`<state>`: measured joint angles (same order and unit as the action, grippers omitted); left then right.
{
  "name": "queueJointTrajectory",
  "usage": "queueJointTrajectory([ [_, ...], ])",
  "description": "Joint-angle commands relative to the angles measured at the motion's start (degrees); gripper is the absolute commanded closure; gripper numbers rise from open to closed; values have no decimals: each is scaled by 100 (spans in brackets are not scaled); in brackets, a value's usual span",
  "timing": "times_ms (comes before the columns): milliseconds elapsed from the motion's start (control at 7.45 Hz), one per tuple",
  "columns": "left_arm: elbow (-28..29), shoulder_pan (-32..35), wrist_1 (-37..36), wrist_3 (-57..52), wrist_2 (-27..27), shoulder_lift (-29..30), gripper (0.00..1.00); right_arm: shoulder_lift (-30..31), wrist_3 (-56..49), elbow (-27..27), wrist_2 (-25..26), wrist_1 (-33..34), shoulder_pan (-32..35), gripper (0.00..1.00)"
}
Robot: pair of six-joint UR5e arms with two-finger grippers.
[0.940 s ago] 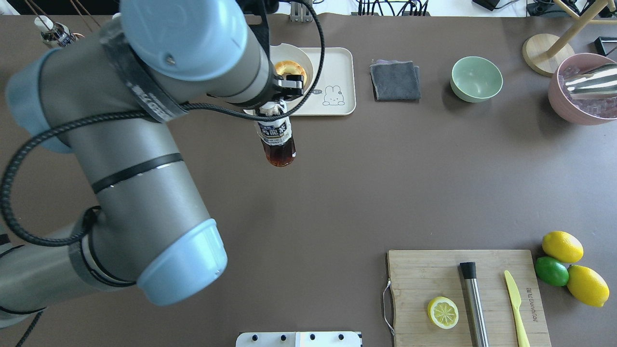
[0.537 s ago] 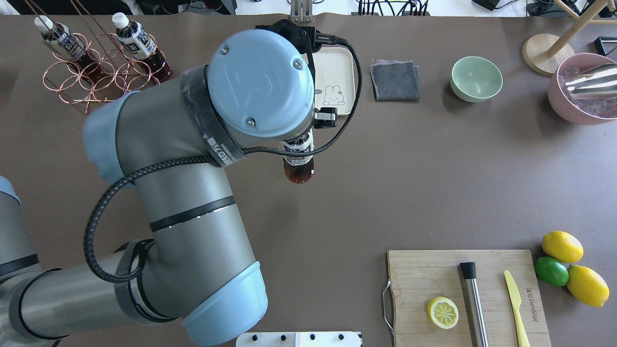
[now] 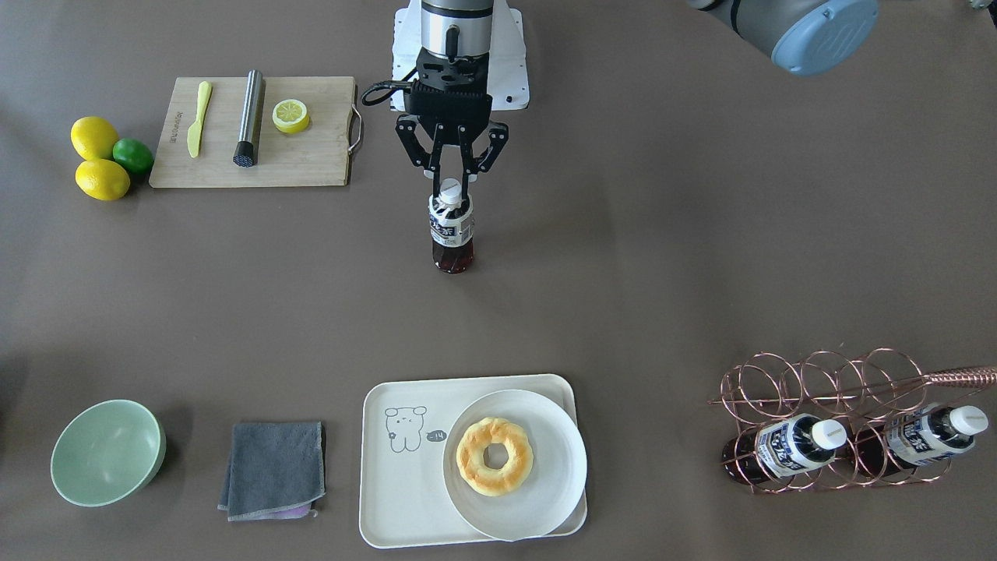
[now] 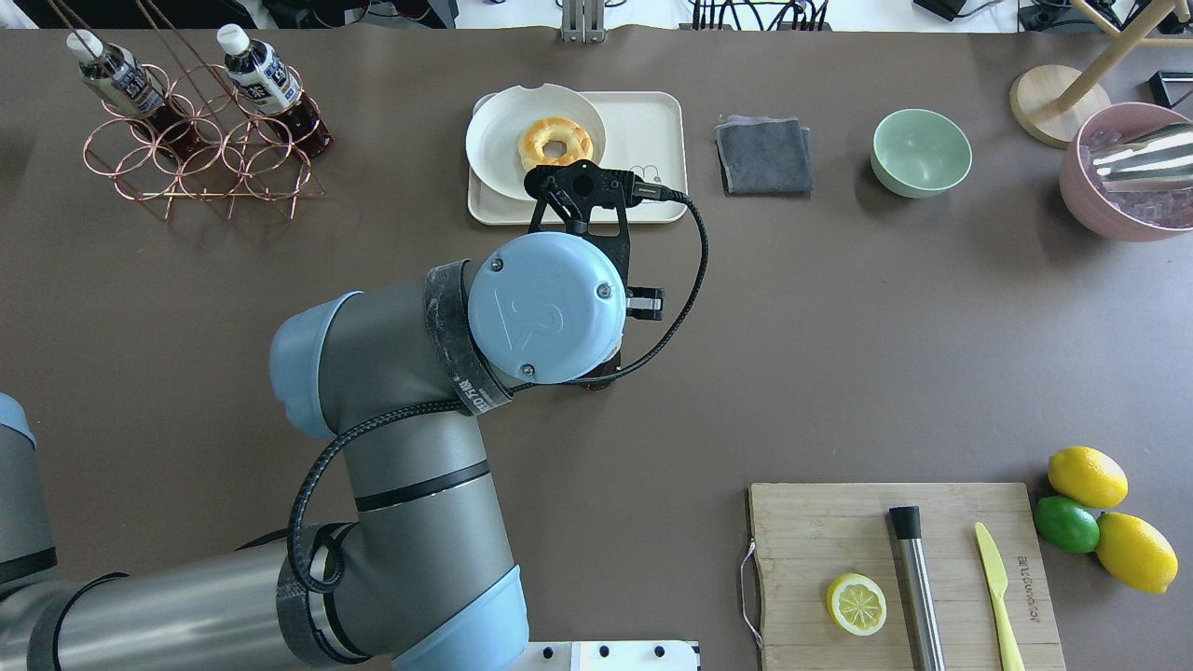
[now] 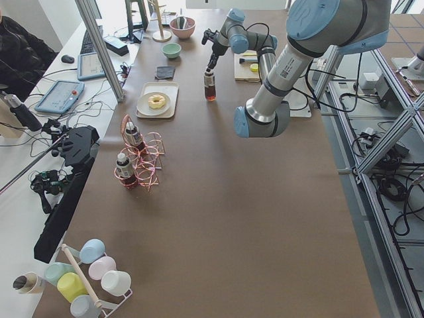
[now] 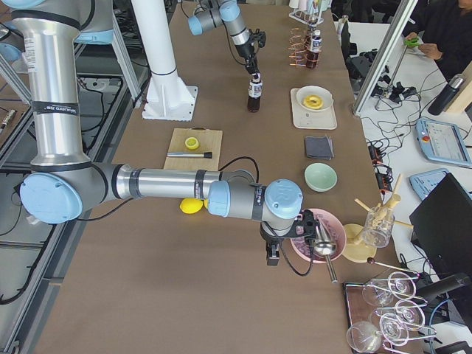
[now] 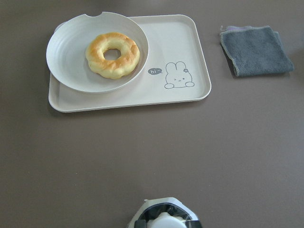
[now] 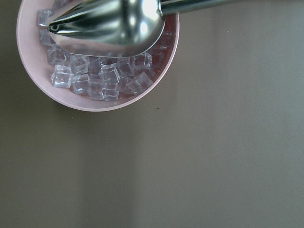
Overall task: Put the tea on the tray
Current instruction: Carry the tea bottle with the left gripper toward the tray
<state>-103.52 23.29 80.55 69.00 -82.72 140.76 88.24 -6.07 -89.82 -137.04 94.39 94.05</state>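
Note:
My left gripper (image 3: 450,185) is shut on the white cap of a tea bottle (image 3: 452,234). The bottle is upright over the middle of the table, and I cannot tell if its base touches. In the overhead view my wrist hides the bottle except a dark sliver (image 4: 596,380). Its cap (image 7: 164,221) shows at the bottom of the left wrist view. The cream tray (image 3: 393,499) lies beyond it, well apart, bearing a white plate (image 3: 553,475) with a donut (image 3: 494,456). The tray also shows in the overhead view (image 4: 652,121) and in the left wrist view (image 7: 178,52). My right gripper (image 6: 271,254) is beside the pink bowl; I cannot tell its state.
Two more tea bottles (image 4: 266,84) (image 4: 116,75) sit in a copper wire rack (image 4: 200,172). A grey cloth (image 4: 764,154) and a green bowl (image 4: 921,152) lie right of the tray. A pink bowl of ice with a metal scoop (image 4: 1118,205), a cutting board (image 4: 820,531), lemons and a lime are there too.
My left arm has carried the bottle from the tray's near edge back toward the robot and a little right. The tray, plate and rack now show uncovered.

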Motion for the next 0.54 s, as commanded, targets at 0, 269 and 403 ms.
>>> queueJointTrajectory([
  [0,7,-8,4,-1,2,-13,95,9,0,0,2,0,0,0],
  [269,7,-8,-5,-1,2,-22,2,9,0,0,2,0,8,0],
  [403,-28,-8,-5,-1,-7,-31,2,9,0,0,2,9,8,0],
])
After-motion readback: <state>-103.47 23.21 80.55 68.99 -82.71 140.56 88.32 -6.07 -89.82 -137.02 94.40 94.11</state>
